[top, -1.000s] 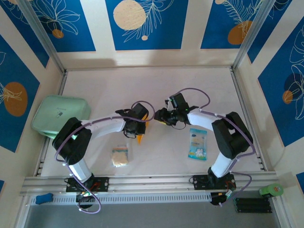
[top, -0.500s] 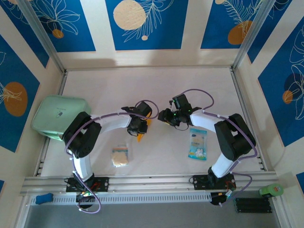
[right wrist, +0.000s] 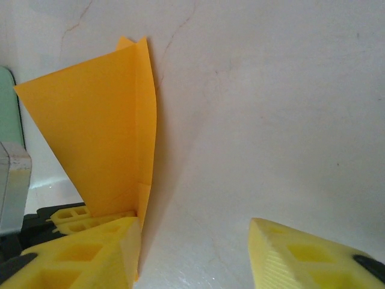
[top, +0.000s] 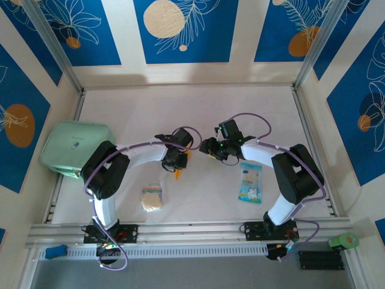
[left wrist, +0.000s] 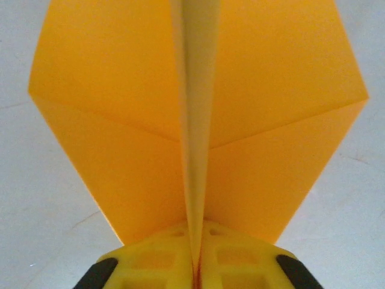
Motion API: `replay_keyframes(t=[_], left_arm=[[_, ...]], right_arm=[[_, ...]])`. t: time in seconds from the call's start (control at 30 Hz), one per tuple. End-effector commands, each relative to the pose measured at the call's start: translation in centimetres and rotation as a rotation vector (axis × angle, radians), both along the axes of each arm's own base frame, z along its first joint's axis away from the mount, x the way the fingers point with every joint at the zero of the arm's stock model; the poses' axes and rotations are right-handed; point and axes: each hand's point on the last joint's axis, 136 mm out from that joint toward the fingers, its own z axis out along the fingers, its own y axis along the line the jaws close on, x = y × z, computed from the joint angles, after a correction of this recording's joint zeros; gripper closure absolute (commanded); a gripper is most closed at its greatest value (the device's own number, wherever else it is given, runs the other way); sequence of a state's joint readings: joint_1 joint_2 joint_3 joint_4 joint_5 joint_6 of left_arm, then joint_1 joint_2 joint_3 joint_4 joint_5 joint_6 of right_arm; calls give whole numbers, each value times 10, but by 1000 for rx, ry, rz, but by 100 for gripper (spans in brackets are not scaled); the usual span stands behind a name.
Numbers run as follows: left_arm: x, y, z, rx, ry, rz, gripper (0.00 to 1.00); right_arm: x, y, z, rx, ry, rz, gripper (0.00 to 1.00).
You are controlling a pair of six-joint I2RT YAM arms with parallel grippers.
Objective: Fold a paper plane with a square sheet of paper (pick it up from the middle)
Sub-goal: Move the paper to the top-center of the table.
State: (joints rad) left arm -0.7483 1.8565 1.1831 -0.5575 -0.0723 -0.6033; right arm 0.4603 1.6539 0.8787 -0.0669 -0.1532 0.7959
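The orange-yellow sheet of paper [left wrist: 120, 120] is folded along a centre crease, and two angled flaps spread to either side. My left gripper [left wrist: 195, 256] is shut on the crease at its near end and holds the paper upright. From above, the paper [top: 178, 174] pokes out beneath my left gripper [top: 175, 160] near the table's middle. My right gripper [top: 207, 148] hovers just right of it. In the right wrist view my right gripper [right wrist: 195, 256] stands open over bare table, with the paper [right wrist: 102, 132] beside its left finger [right wrist: 90, 256].
A pale green box [top: 75, 147] sits at the left edge. A small beige spongy square [top: 153, 197] lies in front of the left arm, and a blue-white packet [top: 251, 182] lies by the right arm. The far half of the table [top: 192, 108] is bare.
My right gripper's jaws have spread wider. The left arm's elbow swung right early on, then stayed still. The paper stays in the left grip.
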Motion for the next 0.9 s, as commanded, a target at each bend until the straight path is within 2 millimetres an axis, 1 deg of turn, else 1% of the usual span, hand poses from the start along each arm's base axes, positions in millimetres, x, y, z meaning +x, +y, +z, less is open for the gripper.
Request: replay_keyframes(t=[0.0, 0.07, 0.17, 0.23, 0.33, 0.4, 0.47, 0.6, 0.73, 0.87], left_arm=[[13, -2, 18, -1, -44, -6, 92], [23, -3, 32, -8, -90, -8, 93], [46, -2, 48, -26, -149, 6, 94], [64, -1, 54, -44, -170, 25, 94], [93, -5, 58, -60, -190, 45, 94], [112, -7, 56, -56, -197, 61, 93], [126, -7, 51, -40, -193, 77, 92], [148, -10, 42, -31, -184, 107, 92], [162, -14, 33, -27, -171, 119, 92], [166, -16, 20, -8, -142, 121, 91]], right_arm=[[0, -11, 16, -15, -54, -20, 47], [2, -19, 25, -47, -95, -28, 44], [4, -36, 37, -132, -171, -37, 40], [5, -50, 42, -184, -208, -64, 37], [3, -67, 47, -202, -239, -105, 35], [1, -76, 49, -198, -246, -129, 35], [-2, -80, 49, -192, -245, -137, 34], [-6, -84, 48, -188, -244, -131, 33], [-9, -83, 44, -176, -228, -124, 34], [-9, -82, 41, -163, -218, -122, 34]])
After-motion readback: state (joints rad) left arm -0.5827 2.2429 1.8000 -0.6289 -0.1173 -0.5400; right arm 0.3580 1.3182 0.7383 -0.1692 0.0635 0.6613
